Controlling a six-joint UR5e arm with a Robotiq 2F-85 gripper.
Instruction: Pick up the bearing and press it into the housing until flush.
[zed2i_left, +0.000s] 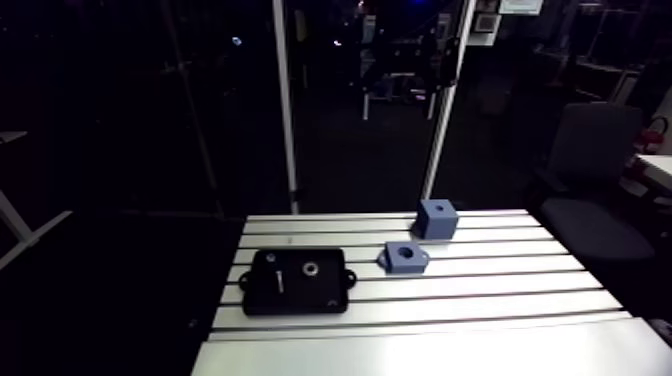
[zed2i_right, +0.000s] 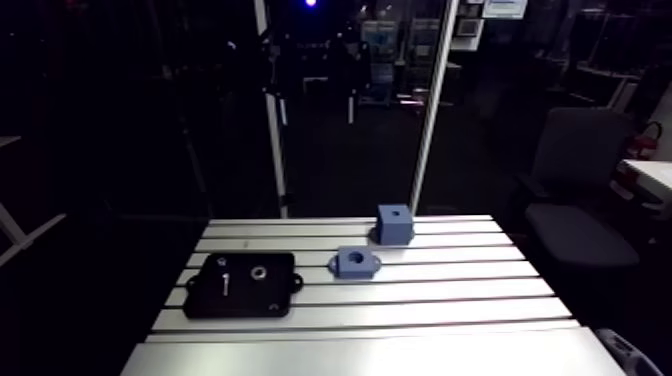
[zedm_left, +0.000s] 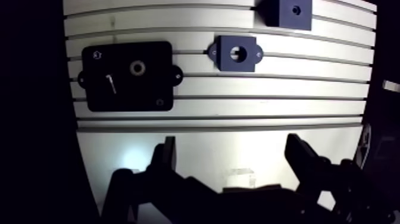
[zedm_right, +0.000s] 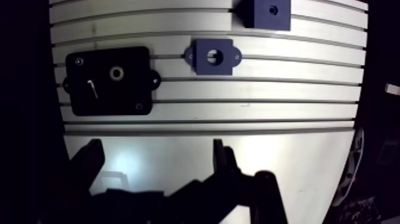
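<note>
Now gripper (zedm_left: 232, 146) is hovering released, empty; should be centring squarely over bearing (zed2i_left: 309, 268), lower left-centre of arm view.

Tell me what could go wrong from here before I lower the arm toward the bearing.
1. The bearing is small and lies on the black tray close to a thin pin; the jaws, open wide and empty, might catch the pin or tray too.
2. Two blue blocks have holes: the flanged housing and a cube just beyond it. Pressing at the wrong one is possible.
</note>
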